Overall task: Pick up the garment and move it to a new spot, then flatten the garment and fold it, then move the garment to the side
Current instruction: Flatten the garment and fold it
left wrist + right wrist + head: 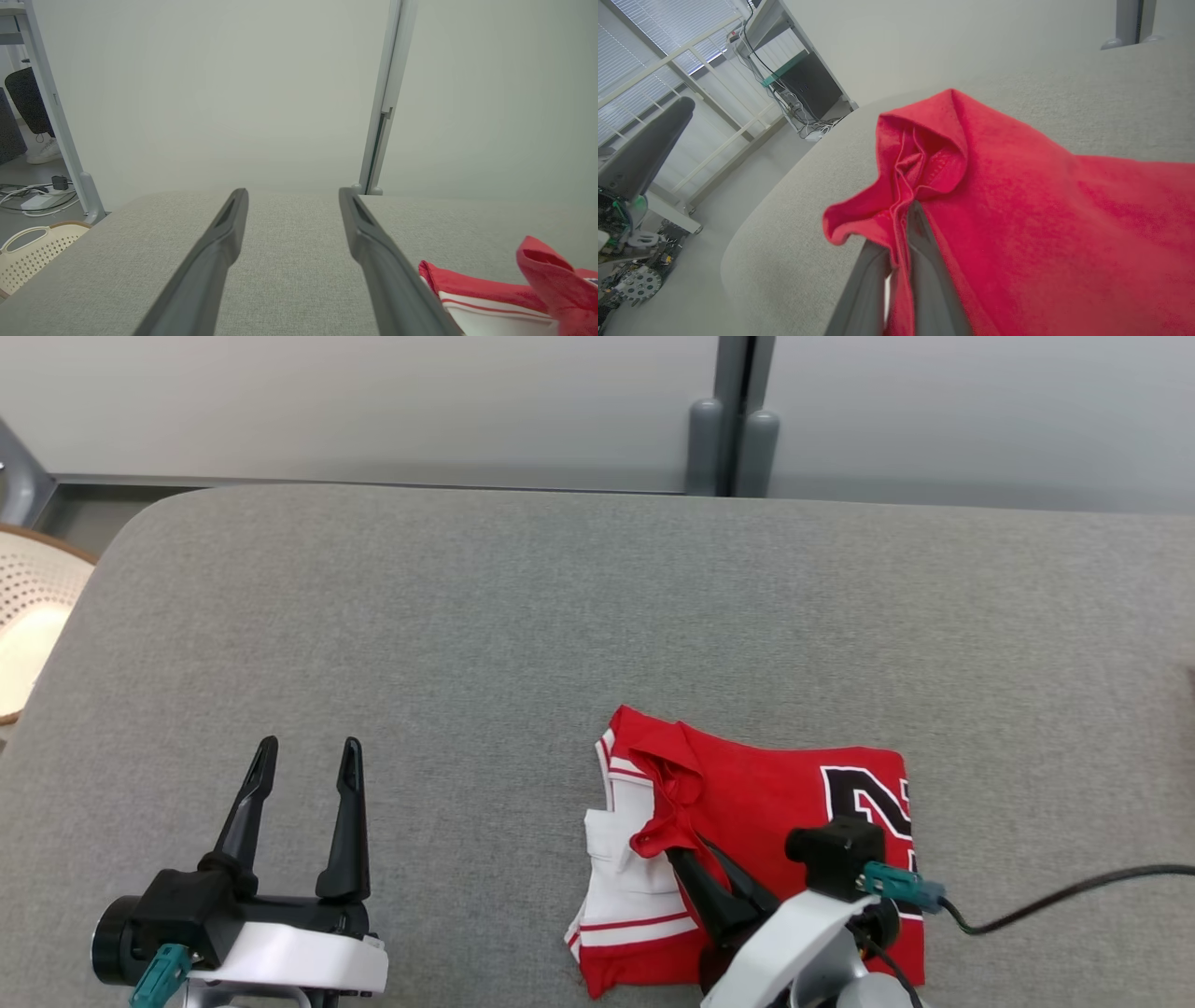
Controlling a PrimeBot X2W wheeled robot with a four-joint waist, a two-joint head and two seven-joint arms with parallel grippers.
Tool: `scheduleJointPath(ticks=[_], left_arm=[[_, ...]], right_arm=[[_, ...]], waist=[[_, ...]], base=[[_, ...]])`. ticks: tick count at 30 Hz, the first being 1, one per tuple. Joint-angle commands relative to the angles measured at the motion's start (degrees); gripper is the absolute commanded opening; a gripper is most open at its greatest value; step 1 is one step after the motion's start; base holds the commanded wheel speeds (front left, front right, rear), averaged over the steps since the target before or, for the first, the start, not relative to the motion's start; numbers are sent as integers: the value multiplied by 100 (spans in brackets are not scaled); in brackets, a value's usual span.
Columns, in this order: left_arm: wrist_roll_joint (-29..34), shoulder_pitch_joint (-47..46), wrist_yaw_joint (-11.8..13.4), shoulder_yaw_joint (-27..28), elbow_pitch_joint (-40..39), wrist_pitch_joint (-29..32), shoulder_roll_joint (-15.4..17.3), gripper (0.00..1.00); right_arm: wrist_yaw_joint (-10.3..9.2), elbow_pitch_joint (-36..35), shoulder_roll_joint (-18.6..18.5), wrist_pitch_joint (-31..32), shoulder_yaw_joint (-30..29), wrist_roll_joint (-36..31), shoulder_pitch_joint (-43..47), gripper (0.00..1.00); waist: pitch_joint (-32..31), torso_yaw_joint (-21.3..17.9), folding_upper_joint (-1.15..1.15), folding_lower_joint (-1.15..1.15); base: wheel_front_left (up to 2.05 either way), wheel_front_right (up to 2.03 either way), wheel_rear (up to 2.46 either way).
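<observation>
on the grey pad [560, 616], toward 5 o'clock in the head view, the jersey [775, 803] lies folded into a rough block. it is red, with white striped panels on its 9 o'clock side and part of a black, white-edged number at its 2 o'clock corner. the right gripper [689, 852] reaches in from 6 o'clock, its fingers pressed together on a bunched red fold near the jersey's middle. in the right wrist view that fold sits pinched between the two fingers and puckers up past their tips. in the left wrist view it stands up as a red peak above the flat layers. the left gripper [310, 747] is at 7 o'clock over bare pad, well apart from the jersey. its fingers are spread, pointing to 12 o'clock, with nothing between them. whether it touches the pad i cannot tell. a pale perforated basket [28, 616] sits off the pad's edge at 9 o'clock. a black cable [1074, 887] runs from the right wrist toward 3 o'clock.
</observation>
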Motion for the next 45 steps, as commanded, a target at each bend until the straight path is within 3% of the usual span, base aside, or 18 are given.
scheduleJointPath(ticks=[1,3,4,5,6,7,15,24,27,32,45], left_arm=[[9,-104,-20,-15,16,-4,-5,100],[8,-149,-37,-23,42,-6,-7,100],[1,-158,-39,-19,56,-9,-5,100],[-5,-160,-43,-12,66,-11,1,100],[-5,-160,-43,-12,66,-11,1,100],[-10,-173,-42,-8,79,-15,3,100],[23,-242,17,108,115,-37,68,100],[-24,-90,53,260,176,-39,174,100],[-80,-3,55,319,210,-40,219,100],[-116,174,79,391,248,-36,305,100],[-179,949,149,401,-35,326,598,100]], right_arm=[[0,241,-12,-183,107,137,-208,0],[0,564,-7,-341,328,304,-410,0],[0,711,-7,-401,429,344,-504,18],[0,823,-11,-470,510,408,-595,61],[0,823,-11,-470,510,408,-595,61],[0,929,-11,-553,583,453,-689,100],[0,811,-21,-1411,664,6,-1169,100],[0,-295,-834,-1554,-1120,-781,-376,100],[0,-717,-1057,-1362,-1809,-997,148,100],[0,-1429,-1077,-878,-2599,-1248,993,100],[0,-2474,-848,-18,-3002,-1404,2118,100]], waist=[[60,103,0,0],[116,146,0,0],[141,152,0,0],[165,156,0,0],[165,156,0,0],[186,154,0,0],[201,-74,0,0],[-43,-432,0,0],[-153,-509,0,0],[-354,-638,0,0],[-1011,-839,0,0]], base=[[0,0,0],[0,0,0],[0,0,0],[0,0,0],[0,0,0],[0,0,0],[0,0,0],[0,0,0],[0,0,0],[0,0,0],[0,0,0]])
